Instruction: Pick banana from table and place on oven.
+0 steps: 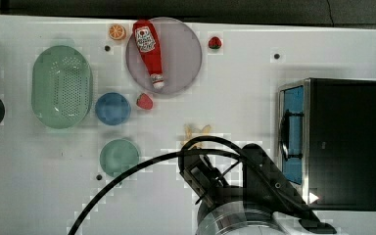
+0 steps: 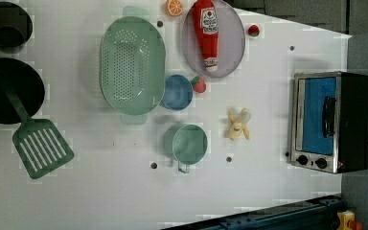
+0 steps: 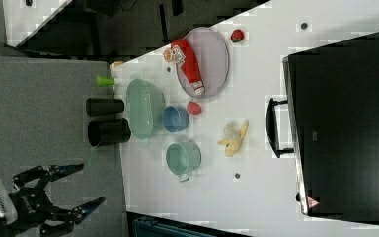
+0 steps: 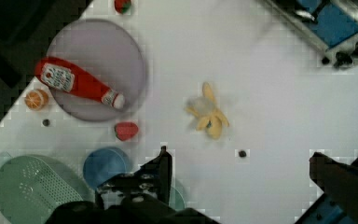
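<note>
Hovering wide open and empty, the gripper point(image 3: 81, 190) sits at the banana's point(image 2: 238, 124) six o'clock in the top view; its splayed peel risks a slipping pinch; the mint cup point(image 2: 189, 143) nearby could be clipped.

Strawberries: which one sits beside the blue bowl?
The strawberry close to the blue bowl; the other strawberry lies beyond the grey plate, apart.

Pale yellow banana point(image 2: 238, 124), white table point(image 2: 268, 191)

One banana point(image 2: 238, 124), one oven point(image 2: 330, 121), two strawberries point(image 2: 199, 85), one ketchup bottle point(image 2: 207, 32), one orange slice point(image 2: 174, 6), one colander point(image 2: 132, 65), two cups point(image 2: 177, 92) and one spatula point(image 2: 37, 143).
</note>
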Controlling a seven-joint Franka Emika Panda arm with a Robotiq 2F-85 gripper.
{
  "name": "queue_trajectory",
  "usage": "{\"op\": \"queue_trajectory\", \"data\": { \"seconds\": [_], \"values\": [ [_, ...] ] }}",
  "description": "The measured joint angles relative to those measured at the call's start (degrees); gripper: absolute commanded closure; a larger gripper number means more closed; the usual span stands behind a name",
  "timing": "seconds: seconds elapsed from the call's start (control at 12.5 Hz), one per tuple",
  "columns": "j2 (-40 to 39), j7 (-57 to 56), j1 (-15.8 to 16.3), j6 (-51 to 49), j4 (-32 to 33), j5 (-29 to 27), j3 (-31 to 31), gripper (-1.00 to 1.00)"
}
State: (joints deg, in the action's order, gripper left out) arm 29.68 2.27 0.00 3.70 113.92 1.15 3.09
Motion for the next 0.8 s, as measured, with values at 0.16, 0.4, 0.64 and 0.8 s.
{"op": "queue_trajectory", "data": {
  "seconds": [0.16, 0.4, 0.64, 0.8],
  "values": [
    [-2.53, 0.0, -0.3, 5.75, 2.13, 0.37, -0.08, -1.0],
    [-13.19, 0.0, -0.98, 15.32, 8.17, 0.64, -0.55, -1.0],
    [-26.19, 0.01, -1.62, 28.95, 14.21, 0.28, -1.59, -1.0],
    [-30.38, 0.0, -1.14, 38.24, 20.37, -0.4, -1.24, -1.0]
  ]
}}
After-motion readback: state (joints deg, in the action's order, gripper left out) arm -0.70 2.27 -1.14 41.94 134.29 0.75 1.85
